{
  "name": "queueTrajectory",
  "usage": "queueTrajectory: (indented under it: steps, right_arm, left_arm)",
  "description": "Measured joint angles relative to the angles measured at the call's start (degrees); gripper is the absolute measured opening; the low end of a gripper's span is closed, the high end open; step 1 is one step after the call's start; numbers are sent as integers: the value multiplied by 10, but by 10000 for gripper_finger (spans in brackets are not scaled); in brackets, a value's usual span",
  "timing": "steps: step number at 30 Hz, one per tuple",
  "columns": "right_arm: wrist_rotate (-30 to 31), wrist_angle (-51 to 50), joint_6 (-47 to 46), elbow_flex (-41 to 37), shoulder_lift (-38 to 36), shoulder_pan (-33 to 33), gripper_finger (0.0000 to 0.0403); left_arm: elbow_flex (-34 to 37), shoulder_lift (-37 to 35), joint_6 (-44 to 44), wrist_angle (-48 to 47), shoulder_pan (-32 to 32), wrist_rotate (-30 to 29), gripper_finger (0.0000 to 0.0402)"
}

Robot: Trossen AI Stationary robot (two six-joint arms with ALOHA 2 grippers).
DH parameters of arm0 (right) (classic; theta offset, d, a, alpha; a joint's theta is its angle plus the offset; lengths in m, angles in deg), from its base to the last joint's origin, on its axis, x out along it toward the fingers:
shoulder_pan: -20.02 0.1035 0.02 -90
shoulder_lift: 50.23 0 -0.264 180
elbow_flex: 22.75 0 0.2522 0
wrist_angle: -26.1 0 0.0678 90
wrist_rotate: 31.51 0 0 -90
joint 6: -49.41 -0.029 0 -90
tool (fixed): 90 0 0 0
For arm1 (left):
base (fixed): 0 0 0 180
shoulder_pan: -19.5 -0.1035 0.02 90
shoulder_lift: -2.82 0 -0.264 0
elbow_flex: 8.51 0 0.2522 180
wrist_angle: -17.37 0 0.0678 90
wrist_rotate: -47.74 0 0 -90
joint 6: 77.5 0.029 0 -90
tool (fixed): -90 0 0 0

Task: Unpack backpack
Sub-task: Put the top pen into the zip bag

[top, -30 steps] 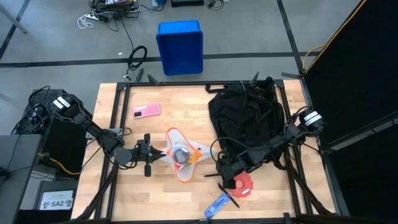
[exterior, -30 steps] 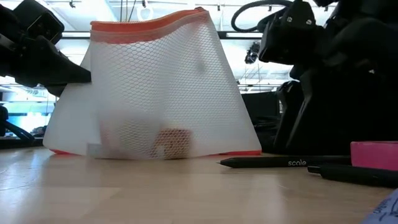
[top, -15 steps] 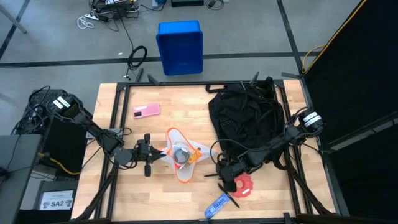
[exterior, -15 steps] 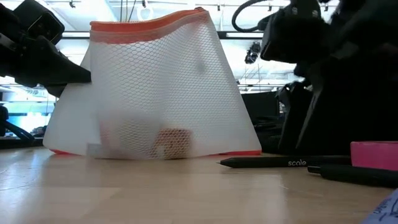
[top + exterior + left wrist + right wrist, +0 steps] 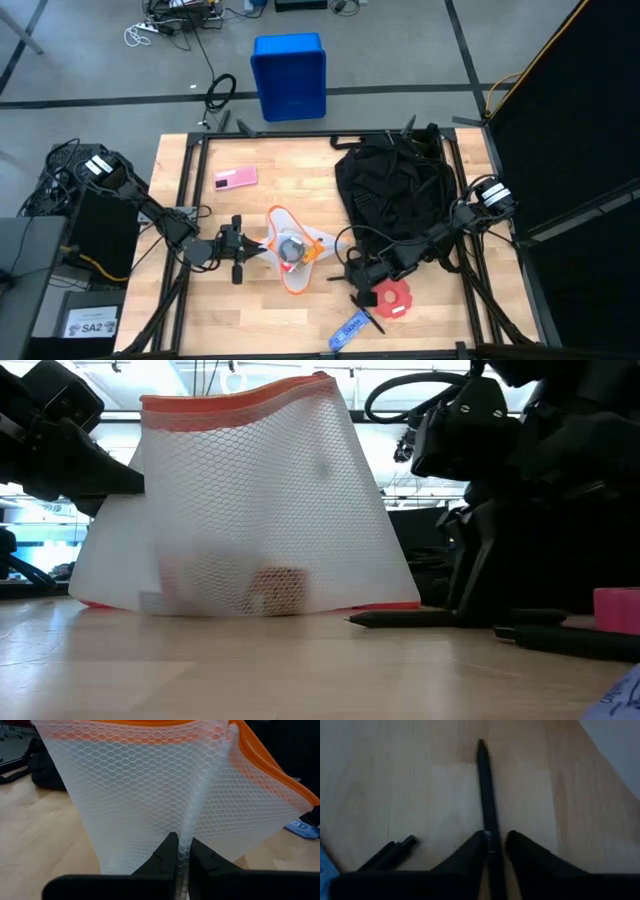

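The black backpack (image 5: 395, 190) lies on the table's right half, its straps spread around it. A white mesh pouch (image 5: 290, 250) with an orange zip stands upright mid-table on its lower edge (image 5: 250, 607), a small round thing (image 5: 275, 590) inside. My left gripper (image 5: 255, 250) is shut on its left side. A black pen (image 5: 487, 795) lies on the wood near the front. My right gripper (image 5: 350, 280) has come down over it, its fingers closed in on either side. My left gripper pinches a vertical fold of the pouch's mesh (image 5: 184, 837) between its two fingers, coming level from the table's left. The pouch stands upright with its lower edge on the table and the zip on top. My right gripper has the pen's shaft (image 5: 490, 837) between its two fingers (image 5: 472, 850), which slant down from the table's right. The pen runs lengthwise through the gap and lies flat on the table, its tip (image 5: 481, 745) pointing away.
A red flat piece (image 5: 393, 297), a second black pen (image 5: 368, 315) and a blue packet (image 5: 350, 328) lie near the front edge beside my right gripper. A pink card (image 5: 235, 178) lies at the far left. A blue crate (image 5: 290, 75) stands on the floor beyond the table.
My right gripper has sunk toward the table, coming down over the black pen. The pen stays flat on the wood. My left gripper and the pouch have kept still.
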Motion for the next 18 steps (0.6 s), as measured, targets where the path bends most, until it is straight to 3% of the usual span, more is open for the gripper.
queueTrajectory:
  steps: [3,10,18]
  right_arm:
    - [-6,7,30,-2,-5,0,13]
    - [-10,-12,27,-5,-48,4,5]
    - [27,18,43,-3,-123,24,2]
  left_arm:
    - [0,0,-1,0,0,0,0]
    - [0,0,-2,0,0,0,0]
    - [0,0,-2,0,0,0,0]
